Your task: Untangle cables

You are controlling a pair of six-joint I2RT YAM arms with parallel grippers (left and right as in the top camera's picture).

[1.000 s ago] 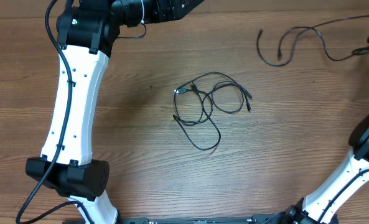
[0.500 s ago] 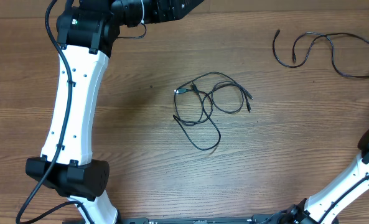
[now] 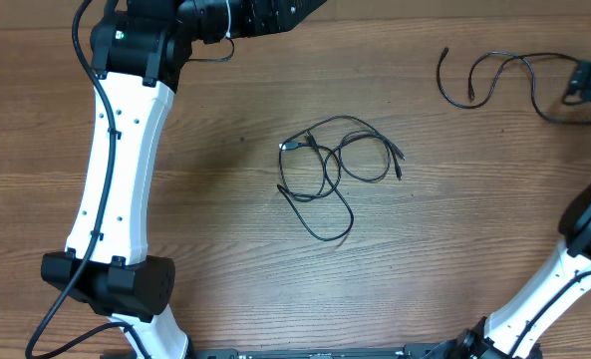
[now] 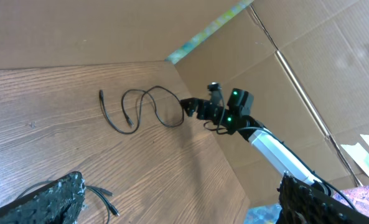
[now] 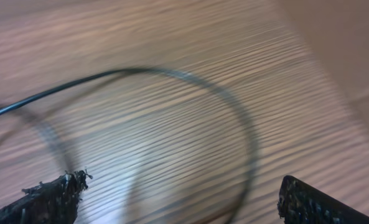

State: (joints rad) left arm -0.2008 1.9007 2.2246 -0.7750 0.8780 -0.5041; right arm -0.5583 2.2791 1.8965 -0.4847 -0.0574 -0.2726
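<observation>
Far right on the table (image 3: 215, 219) we see the right gripper (image 5: 183, 180) spread over a loose cable (image 5: 134, 70), left gripper (image 4: 181, 180) also spread, tangled cables (image 3: 322, 152) centre.

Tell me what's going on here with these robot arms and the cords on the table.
Two robot arms are untangling thin black cables. One cable lies by itself at the far right corner of the table, and the right gripper hovers low over its loop, jaws open, gripping nothing. The other cables sit in a tangled bunch mid-table, untouched. The left gripper is raised well away, jaws open and empty.
</observation>
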